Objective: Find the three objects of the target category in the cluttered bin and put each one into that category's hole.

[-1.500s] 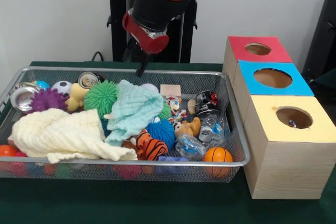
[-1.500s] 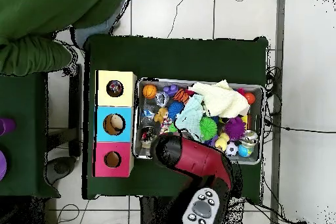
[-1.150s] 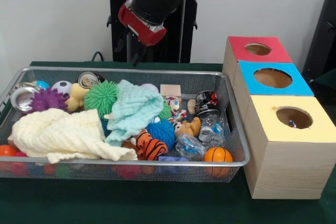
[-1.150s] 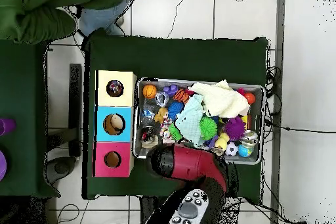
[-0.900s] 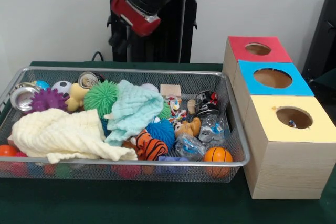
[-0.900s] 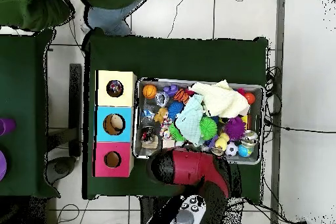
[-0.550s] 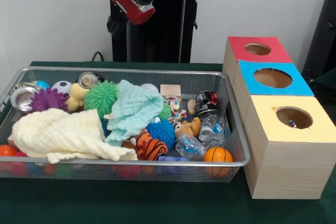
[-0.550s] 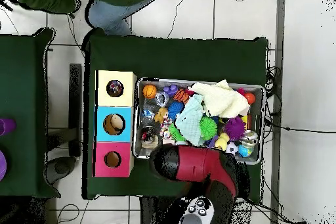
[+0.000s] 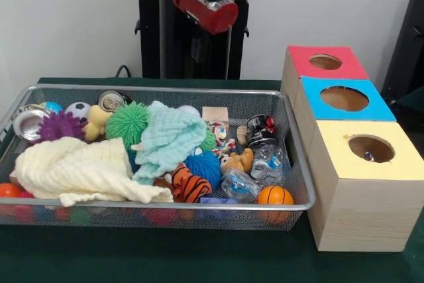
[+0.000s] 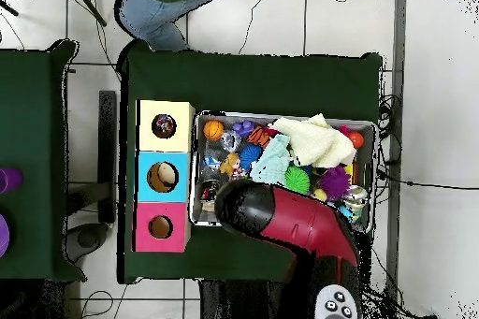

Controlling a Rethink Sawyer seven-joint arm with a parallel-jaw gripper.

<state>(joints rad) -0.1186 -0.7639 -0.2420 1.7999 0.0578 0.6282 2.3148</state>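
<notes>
The bin [image 9: 291, 157], a silver wire-mesh basket, fills the bench's middle beside the three boxes. From the front I make out one soccer ball near its far rim; overhead, the red arm [image 10: 290, 226] covers that spot. The yellow-topped box's round hole [image 9: 371, 148] holds something spotted. End effector [image 9: 197, 48]: can't tell its state.
</notes>
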